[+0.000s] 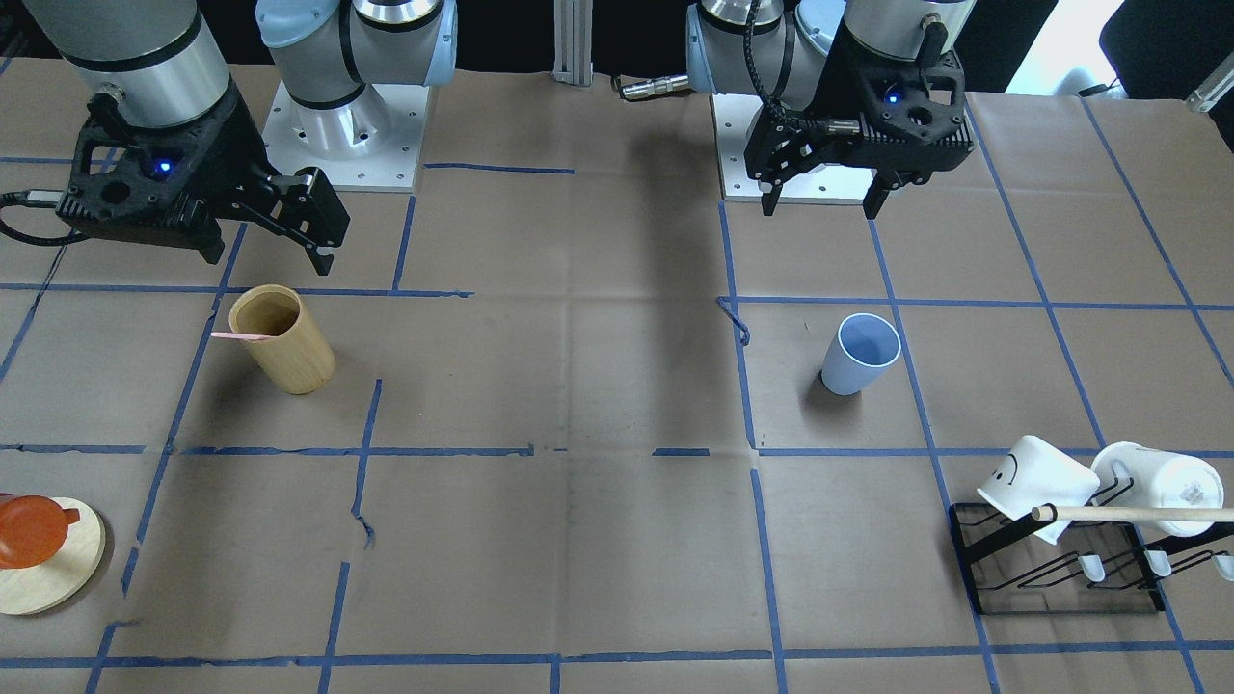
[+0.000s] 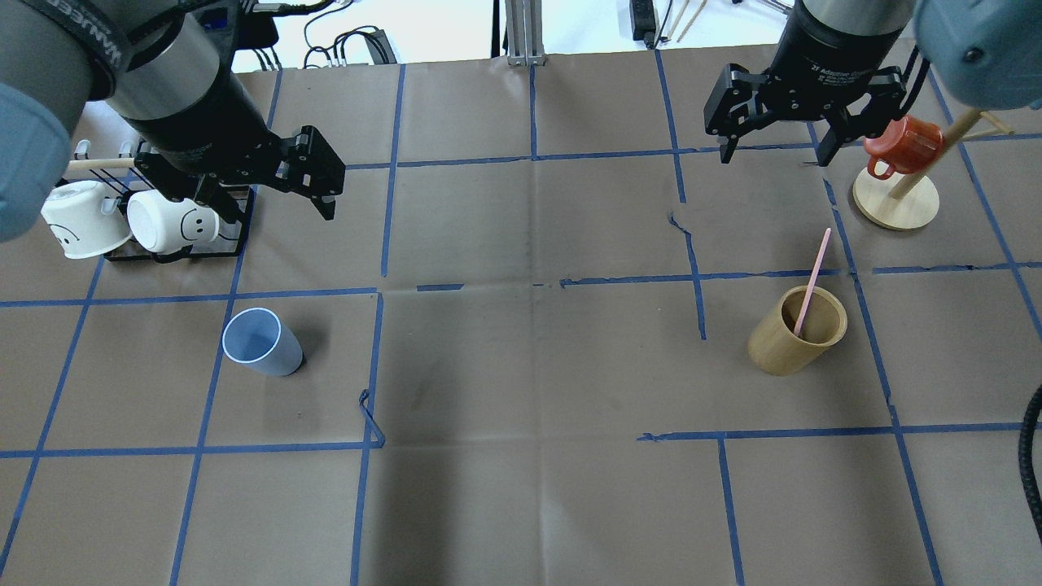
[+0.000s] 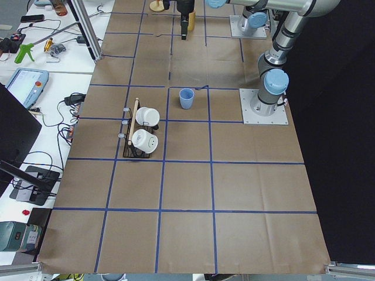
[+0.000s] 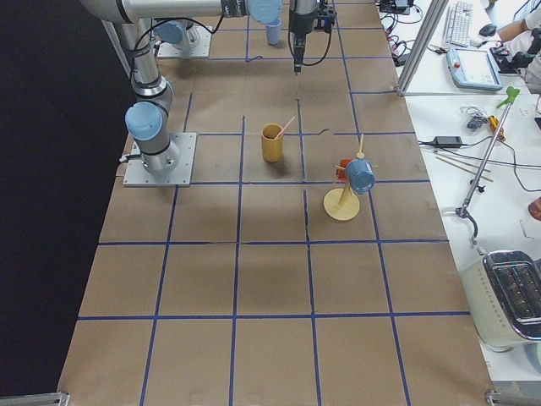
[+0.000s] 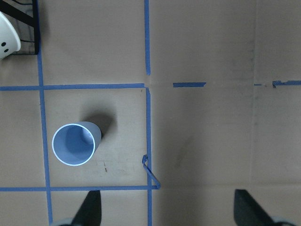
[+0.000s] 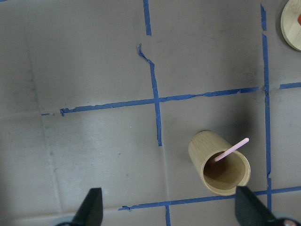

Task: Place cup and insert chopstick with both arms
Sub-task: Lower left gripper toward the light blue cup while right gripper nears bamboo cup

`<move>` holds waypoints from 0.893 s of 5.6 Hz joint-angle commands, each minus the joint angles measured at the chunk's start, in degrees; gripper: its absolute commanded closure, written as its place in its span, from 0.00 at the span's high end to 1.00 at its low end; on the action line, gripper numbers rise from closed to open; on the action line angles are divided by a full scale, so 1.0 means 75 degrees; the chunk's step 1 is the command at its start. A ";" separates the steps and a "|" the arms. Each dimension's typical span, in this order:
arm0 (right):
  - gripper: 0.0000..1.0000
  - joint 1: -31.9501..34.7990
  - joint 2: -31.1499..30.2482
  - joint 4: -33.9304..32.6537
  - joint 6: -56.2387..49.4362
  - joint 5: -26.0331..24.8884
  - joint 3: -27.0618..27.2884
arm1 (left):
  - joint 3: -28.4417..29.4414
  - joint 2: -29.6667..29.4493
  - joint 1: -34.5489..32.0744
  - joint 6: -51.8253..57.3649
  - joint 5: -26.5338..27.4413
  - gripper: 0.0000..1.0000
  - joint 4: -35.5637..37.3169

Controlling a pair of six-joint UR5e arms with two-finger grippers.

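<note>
The light blue cup (image 1: 861,355) stands upright and empty on the table, and also shows in the overhead view (image 2: 262,342) and the left wrist view (image 5: 75,143). One pale pink chopstick (image 2: 812,281) leans in a tan wooden cylinder (image 2: 794,338); it also shows in the right wrist view (image 6: 231,149) and the front view (image 1: 241,336). My left gripper (image 2: 277,212) is open and empty, above the table beyond the cup. My right gripper (image 2: 773,159) is open and empty, well beyond the cylinder. Both wrist views show wide-apart fingers (image 5: 91,209) (image 6: 91,207).
A black rack (image 2: 175,244) holds two white mugs (image 2: 171,221) and a wooden dowel (image 1: 1128,514), far from my left gripper. A round wooden stand (image 2: 895,207) with a red mug (image 2: 904,145) is well away from my right gripper. Blue tape lines cross the brown paper.
</note>
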 commanded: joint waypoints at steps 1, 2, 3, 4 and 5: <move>1.00 -0.0011 0.0007 -0.0002 0.0000 -0.0005 0.0000 | 0.0000 0.0000 0.0011 -0.0010 0.0000 0.99 0.0012; 1.00 0.0000 0.0007 -0.0002 0.0000 0.0019 0.0058 | 0.0000 0.0000 0.0011 0.0001 0.0000 0.99 0.0000; 1.00 -0.0011 0.0007 -0.0002 0.0000 -0.0004 0.0059 | -0.0012 0.0000 0.0011 0.0001 0.0000 0.99 0.0000; 1.00 -0.0093 0.0007 -0.0026 -0.0012 -0.0074 0.0094 | -0.0023 -0.0011 0.0081 0.0129 0.0000 0.99 0.0000; 1.00 -0.0210 0.0019 -0.0037 -0.0209 -0.0144 0.0106 | -0.0105 -0.0035 0.0232 0.0815 0.0000 0.99 -0.0035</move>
